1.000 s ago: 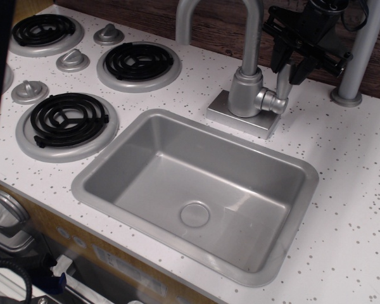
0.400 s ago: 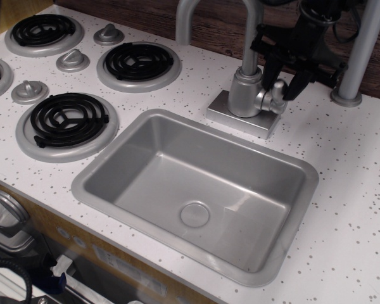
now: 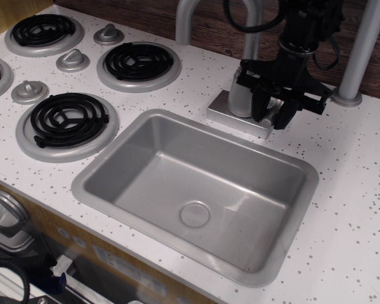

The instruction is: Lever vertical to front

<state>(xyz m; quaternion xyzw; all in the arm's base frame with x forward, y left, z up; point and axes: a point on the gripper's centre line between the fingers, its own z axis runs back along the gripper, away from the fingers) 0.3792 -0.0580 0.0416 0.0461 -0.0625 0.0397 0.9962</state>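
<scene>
Nearest to my camera I see the wooden front edge of the counter with a dark cable (image 3: 9, 278) and some blurred hardware at the lower left. Just beyond that lies the grey sink (image 3: 88, 180), sunk into the white speckled countertop (image 3: 348, 190), with a round drain (image 3: 195, 214) in its floor. To the left of the sink are black coil burners (image 3: 66, 118) on silver rings, with small cone-shaped stove knobs (image 3: 29, 90) set between them.

Past the far rim of the sink stands the faucet base (image 3: 231, 114), a flat silver block carrying the tall curved spout pipe (image 3: 251, 44). My gripper (image 3: 275, 114) is down at the right side of that base, its black fingers (image 3: 264, 109) pointing downward and set apart on either side of a small silver piece. That piece is the lever (image 3: 277, 111), on the side of the faucet body; only a sliver of it shows between the fingers, so I cannot tell which way its paddle points. I also cannot tell whether the fingers press on it or merely bracket it. The arm's dark body rises from the gripper to the top edge of the view, in front of the brown wooden back wall (image 3: 209, 25). A grey post (image 3: 361, 50) stands on the countertop at the far right.
</scene>
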